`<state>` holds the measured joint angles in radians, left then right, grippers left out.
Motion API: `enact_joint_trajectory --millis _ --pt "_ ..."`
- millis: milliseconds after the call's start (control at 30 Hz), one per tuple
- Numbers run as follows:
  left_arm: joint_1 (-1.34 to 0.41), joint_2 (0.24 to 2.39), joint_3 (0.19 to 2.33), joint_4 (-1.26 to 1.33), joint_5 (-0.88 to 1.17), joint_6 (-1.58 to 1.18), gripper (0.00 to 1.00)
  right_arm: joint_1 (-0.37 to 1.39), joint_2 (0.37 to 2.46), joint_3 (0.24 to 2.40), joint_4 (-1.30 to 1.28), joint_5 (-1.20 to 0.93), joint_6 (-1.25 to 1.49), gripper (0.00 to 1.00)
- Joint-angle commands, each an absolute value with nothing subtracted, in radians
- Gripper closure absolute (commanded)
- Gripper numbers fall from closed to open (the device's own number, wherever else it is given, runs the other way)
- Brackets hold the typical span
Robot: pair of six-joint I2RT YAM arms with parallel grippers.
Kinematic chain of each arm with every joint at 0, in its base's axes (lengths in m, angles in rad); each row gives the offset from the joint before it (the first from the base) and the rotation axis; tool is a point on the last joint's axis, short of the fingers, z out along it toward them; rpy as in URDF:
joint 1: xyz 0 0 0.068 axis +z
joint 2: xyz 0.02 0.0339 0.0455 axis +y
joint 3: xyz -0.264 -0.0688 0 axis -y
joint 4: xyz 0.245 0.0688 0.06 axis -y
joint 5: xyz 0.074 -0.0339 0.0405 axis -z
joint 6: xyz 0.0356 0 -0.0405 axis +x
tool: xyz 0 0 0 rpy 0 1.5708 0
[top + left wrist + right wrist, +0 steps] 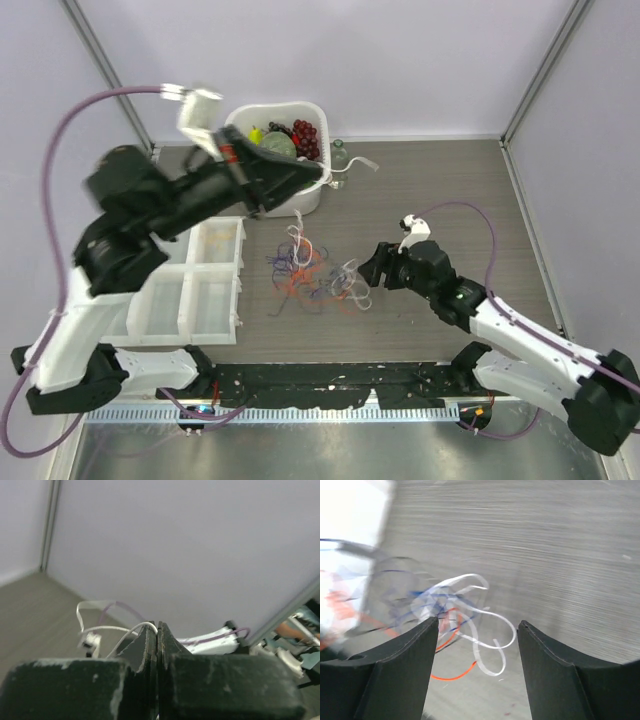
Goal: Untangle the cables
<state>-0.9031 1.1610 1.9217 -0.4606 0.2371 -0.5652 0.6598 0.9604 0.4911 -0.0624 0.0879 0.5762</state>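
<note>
From above, the cables lie in a loose pile of orange, blue, purple and white strands near the middle of the counter. A white basket with grapes and other fruit stands at 12 o'clock from the pile, and a divided tray sits at 9 o'clock. The left tool is raised in front of the basket. One white cable curls out at its 3 o'clock side, and a white strand climbs from the pile toward its underside. The right tool is low at the pile's 3 o'clock edge, just beside the outermost white loops.

The left wrist view shows the left tool with its jaws pressed flat together and no gap between them. The white cable comes out right at their tips – pinched there, as far as I can see. It arcs down toward 8 o'clock and out of sight behind the left jaw. Behind it are the pale wall and the counter.

The right wrist view shows the right tool spread wide, its dark fingers well apart and gripping nothing. The cables lie on the counter ahead of the gap and toward 10 o'clock – a white loop, thin blue strands and an orange one that passes by the left finger. The 9 o'clock side of this view is too blurred to read.
</note>
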Motion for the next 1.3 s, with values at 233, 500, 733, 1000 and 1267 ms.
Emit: enact_joint_trajectory --millis 233,500,733,1000,1267 --pt "-0.907 1.2 1.7 -0.499 0.155 -0.549 1.0 0.816 0.857 0.71 0.026 -0.181 0.535 0.38" --pt "-0.907 1.21 1.715 -0.479 0.195 -0.574 1.0 0.821 0.936 0.727 0.164 -0.178 0.6 0.45" --pt "-0.907 1.293 1.926 -0.414 0.373 -0.646 1.0 0.834 1.229 0.611 0.477 -0.126 0.748 0.55" --pt "-0.907 1.44 2.477 -0.58 0.403 -0.629 1.0 0.79 1.45 0.534 0.478 -0.008 0.799 0.56" --pt "-0.907 1.344 2.292 -0.535 0.253 -0.558 1.0 0.723 1.112 0.54 0.071 0.245 0.598 0.41"
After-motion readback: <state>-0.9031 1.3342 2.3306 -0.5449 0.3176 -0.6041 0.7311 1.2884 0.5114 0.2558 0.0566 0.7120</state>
